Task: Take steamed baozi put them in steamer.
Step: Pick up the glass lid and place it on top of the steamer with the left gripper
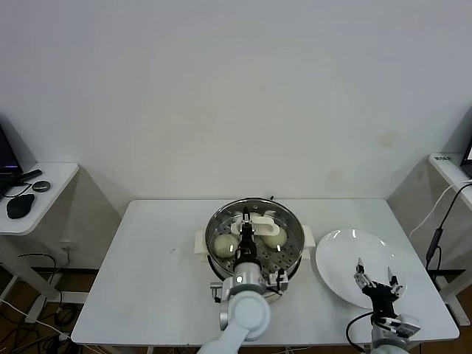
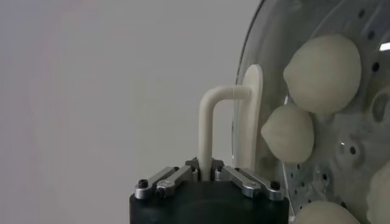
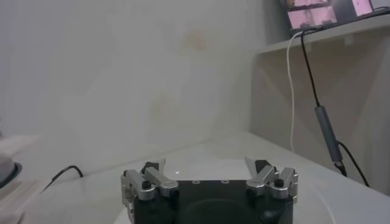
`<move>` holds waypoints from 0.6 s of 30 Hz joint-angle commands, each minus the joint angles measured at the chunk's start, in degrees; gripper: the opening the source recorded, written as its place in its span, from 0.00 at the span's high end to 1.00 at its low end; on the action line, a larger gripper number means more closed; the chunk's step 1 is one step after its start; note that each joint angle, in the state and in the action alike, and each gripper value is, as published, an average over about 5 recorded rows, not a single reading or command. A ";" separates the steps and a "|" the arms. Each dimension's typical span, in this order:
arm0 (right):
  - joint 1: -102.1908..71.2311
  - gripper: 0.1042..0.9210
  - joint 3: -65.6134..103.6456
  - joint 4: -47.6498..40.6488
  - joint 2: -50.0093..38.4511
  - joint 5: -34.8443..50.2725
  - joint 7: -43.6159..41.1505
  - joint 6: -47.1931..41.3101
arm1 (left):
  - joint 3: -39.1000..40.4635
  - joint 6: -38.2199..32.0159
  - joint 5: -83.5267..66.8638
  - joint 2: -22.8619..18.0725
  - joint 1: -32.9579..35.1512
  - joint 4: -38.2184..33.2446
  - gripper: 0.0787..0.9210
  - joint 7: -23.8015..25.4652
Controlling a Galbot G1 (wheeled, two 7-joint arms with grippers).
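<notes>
The steamer (image 1: 215,223) stands mid-table, and two steamed baozi (image 1: 223,243) (image 1: 276,237) show on its perforated tray. A round glass lid (image 2: 274,36) lies over its opening; whether it rests on the rim I cannot tell. My left gripper (image 1: 247,234) (image 2: 206,173) is shut on the lid's white handle (image 2: 207,122). Through the glass in the left wrist view, three baozi (image 2: 322,73) (image 2: 288,133) (image 2: 323,214) sit on the tray. To the right of the steamer, my right gripper (image 1: 376,279) (image 3: 210,167) hangs open over the near part of the white plate (image 1: 343,254), holding nothing.
A side table at the far left carries a black mouse (image 1: 20,206). A cable with a black block (image 1: 435,243) hangs by the shelf at the right. Bare tabletop (image 1: 147,273) lies left of the steamer.
</notes>
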 commanded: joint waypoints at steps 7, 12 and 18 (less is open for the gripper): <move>0.09 0.12 -0.18 -0.03 0.12 -0.02 0.01 0.05 | 0.22 -0.30 -0.30 0.55 0.37 -0.21 0.89 1.62; 0.14 0.12 -0.23 -0.07 0.09 -0.03 0.00 0.05 | 0.50 -0.69 -1.30 0.55 0.61 -1.46 0.89 0.99; 0.20 0.12 -0.33 -0.18 0.15 -0.05 0.00 0.08 | 1.28 -2.12 -2.22 1.24 2.03 -5.03 0.84 -0.67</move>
